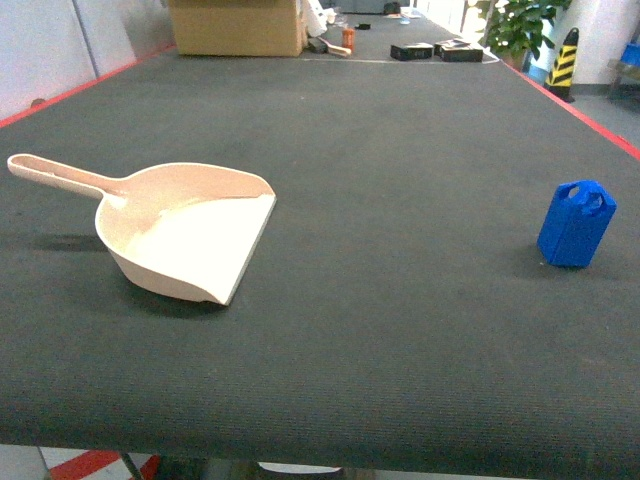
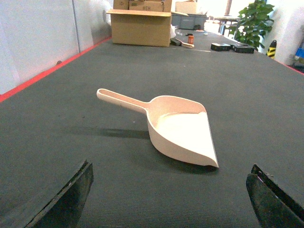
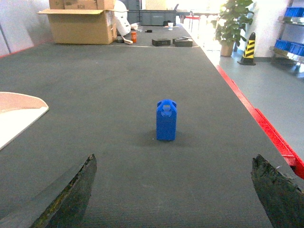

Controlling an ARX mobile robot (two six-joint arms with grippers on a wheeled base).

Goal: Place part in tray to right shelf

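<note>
The cream tray (image 1: 190, 235) lies on the dark table at the left, handle pointing back-left, open lip facing right. It also shows ahead in the left wrist view as the tray (image 2: 183, 130). The small blue part (image 1: 575, 224) stands upright at the table's right; in the right wrist view the part (image 3: 166, 120) is straight ahead, well beyond the fingers. My left gripper (image 2: 171, 178) is open and holds nothing, short of the tray. My right gripper (image 3: 173, 175) is open and holds nothing. Neither gripper shows in the head view. The right shelf is in view at the far right.
A cardboard box (image 1: 237, 26) and small black items (image 1: 412, 51) sit at the table's far end. Red tape (image 1: 590, 115) marks the table's right edge, with floor beyond. A potted plant (image 3: 230, 23) and striped cone (image 3: 248, 49) stand off to the right.
</note>
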